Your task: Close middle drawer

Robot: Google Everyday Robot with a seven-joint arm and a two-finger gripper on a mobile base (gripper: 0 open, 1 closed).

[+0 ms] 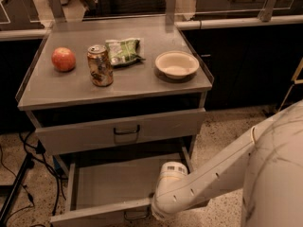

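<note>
middle drawer (118, 183) standing open — stiff metal, empty, likely light and free-sliding; best pushed square on front panel (94, 216). claw (160, 215) at that panel, grip state cannot tell.

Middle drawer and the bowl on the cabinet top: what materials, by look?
Middle drawer: grey sheet metal, matte, with thin folded walls. Bowl: pale and smooth, likely ceramic or plastic; can't tell which. Pincer sits low at the drawer's front right.
</note>
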